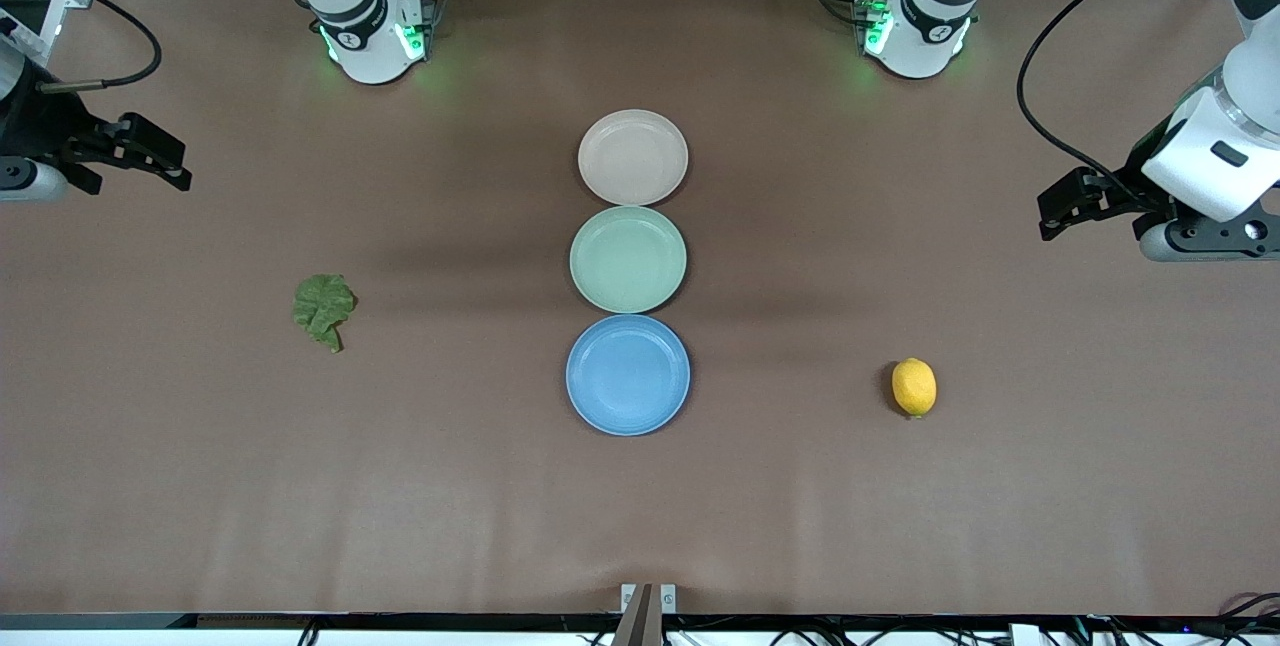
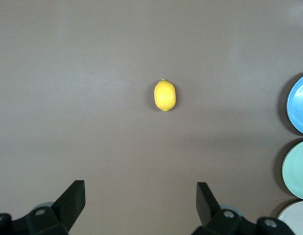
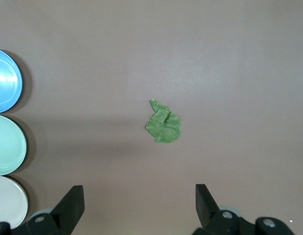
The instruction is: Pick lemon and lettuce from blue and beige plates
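A yellow lemon [image 1: 914, 387] lies on the brown table toward the left arm's end; it also shows in the left wrist view [image 2: 164, 95]. A green lettuce leaf [image 1: 323, 308] lies on the table toward the right arm's end, also in the right wrist view [image 3: 164, 126]. The blue plate [image 1: 628, 375] and the beige plate [image 1: 633, 157] are empty. My left gripper [image 1: 1050, 211] is open and empty over bare table at its end [image 2: 140, 188]. My right gripper [image 1: 180, 161] is open and empty over bare table at its end [image 3: 139, 191].
An empty green plate [image 1: 628, 259] sits between the beige and blue plates in a row at mid-table; the blue one is nearest the front camera. The arms' bases [image 1: 370, 36] stand along the table's back edge.
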You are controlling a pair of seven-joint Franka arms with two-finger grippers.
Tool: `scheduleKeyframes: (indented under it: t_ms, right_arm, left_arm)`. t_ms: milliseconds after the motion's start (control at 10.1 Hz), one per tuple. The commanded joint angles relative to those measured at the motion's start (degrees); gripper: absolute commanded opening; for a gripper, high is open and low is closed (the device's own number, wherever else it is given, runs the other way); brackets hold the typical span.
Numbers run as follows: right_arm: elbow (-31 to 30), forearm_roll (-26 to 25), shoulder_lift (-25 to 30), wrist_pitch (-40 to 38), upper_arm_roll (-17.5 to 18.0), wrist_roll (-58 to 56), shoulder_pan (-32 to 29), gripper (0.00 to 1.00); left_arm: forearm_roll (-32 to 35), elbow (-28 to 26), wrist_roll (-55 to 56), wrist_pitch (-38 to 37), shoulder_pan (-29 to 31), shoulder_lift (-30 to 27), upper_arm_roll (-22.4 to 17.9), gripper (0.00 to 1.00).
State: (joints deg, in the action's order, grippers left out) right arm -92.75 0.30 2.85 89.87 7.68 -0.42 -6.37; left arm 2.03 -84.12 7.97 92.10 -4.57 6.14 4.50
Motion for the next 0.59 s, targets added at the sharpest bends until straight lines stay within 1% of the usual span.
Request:
scheduleKeyframes:
  t_ms: [0, 198, 495]
  right_arm:
    - [-1.64, -0.74, 1.64, 0.83, -2.39, 0.33, 1.61, 1.0]
    - [-1.29, -0.39, 1.63, 0.83, -11.33, 0.15, 10.28, 1.0]
    - [-1.2, -0.39, 1.55, 0.31, -11.55, 0.07, 10.58, 1.0]
  left_arm:
    - [-1.15, -0.08, -0.77, -1.57, 0.09, -0.78, -0.02, 1.0]
    - [-0.89, 0.01, -0.77, -1.57, 0.09, -0.78, -0.11, 1.0]
    - [-0.89, 0.01, -0.77, -1.57, 0.09, -0.86, 0.16, 1.0]
